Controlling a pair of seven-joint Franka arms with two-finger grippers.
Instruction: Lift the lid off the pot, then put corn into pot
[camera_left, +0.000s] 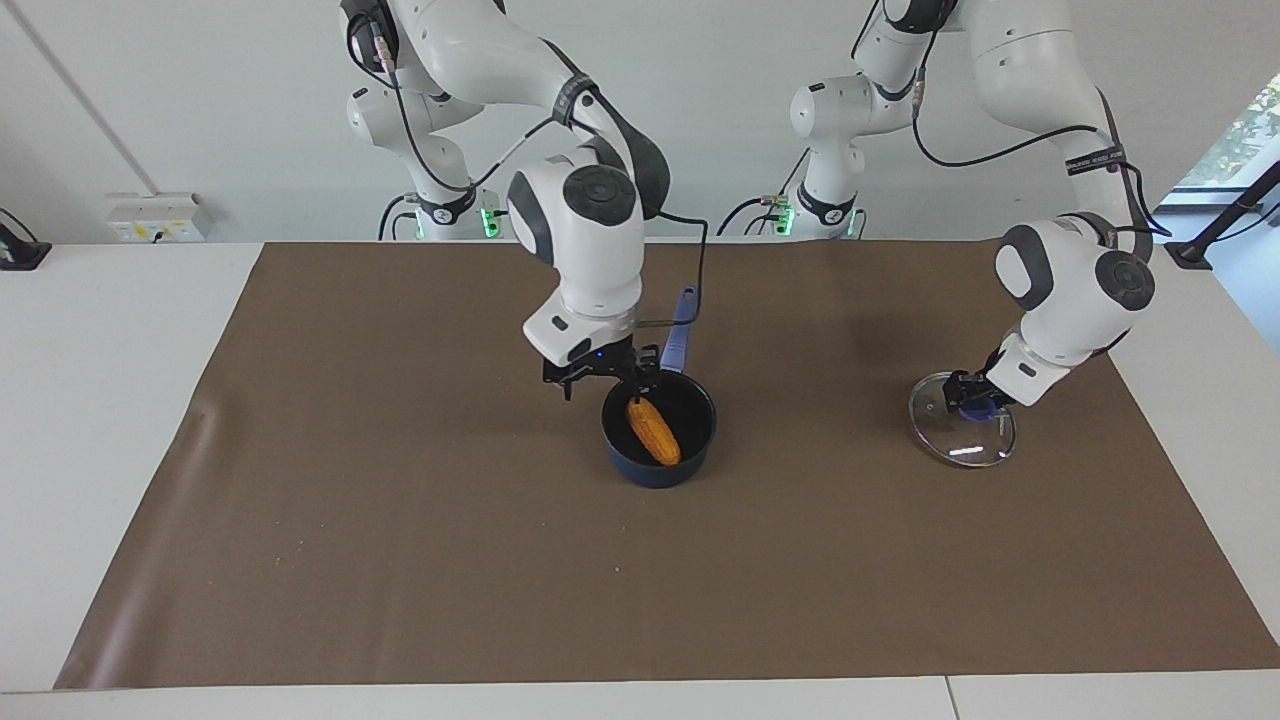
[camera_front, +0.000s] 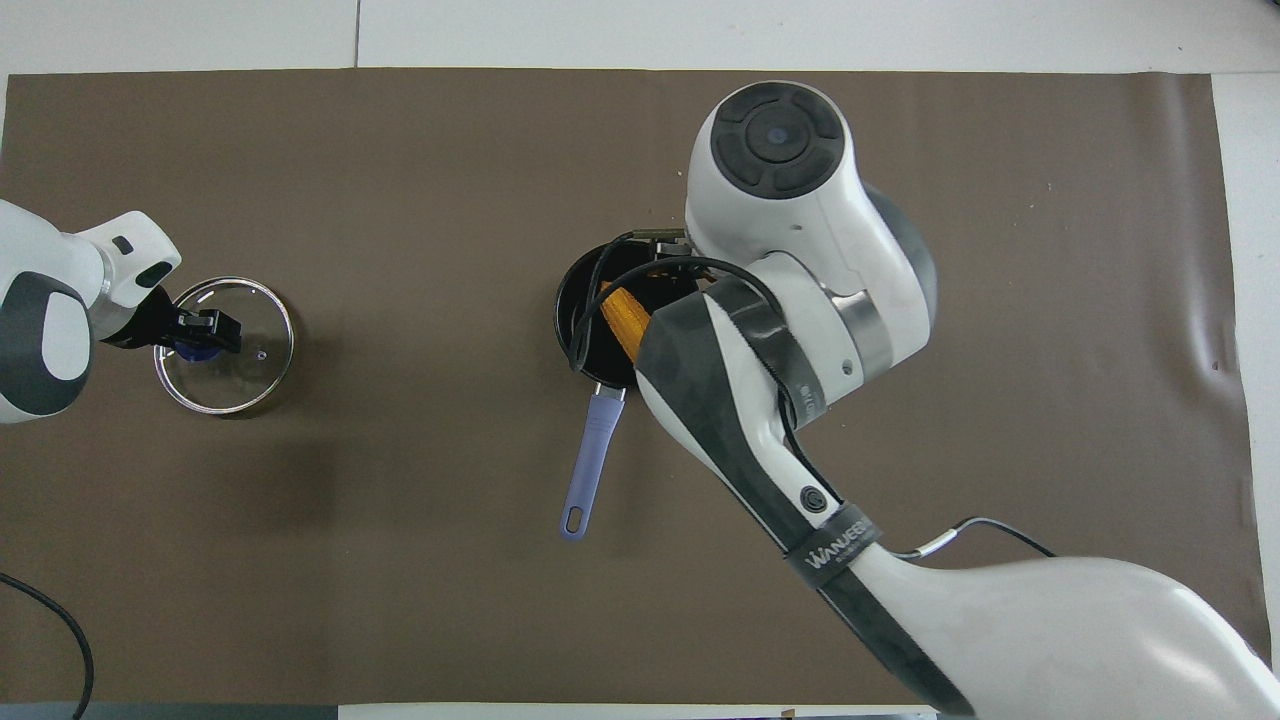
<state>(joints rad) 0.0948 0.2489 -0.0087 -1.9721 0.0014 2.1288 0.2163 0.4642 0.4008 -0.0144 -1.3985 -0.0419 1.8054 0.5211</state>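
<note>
Corn, the bumpy yellow-orange toy cob, lies in the small dark navy pot. The right gripper, empty with its jaws apart, hangs over the rim and could bump the pot. The left gripper pinches the blue knob of the round clear glass lid; lifting could drag it.

One pot, one lid, one corn, two pincers, left and right

My two arms are glossy white with rounded joint housings capped by dark grey discs, and black cables loop along their links under black straps, one strap lettered in white. Each ends in a small black gripper, the left gripper and the right gripper. Green lights glow at both bases.
</note>
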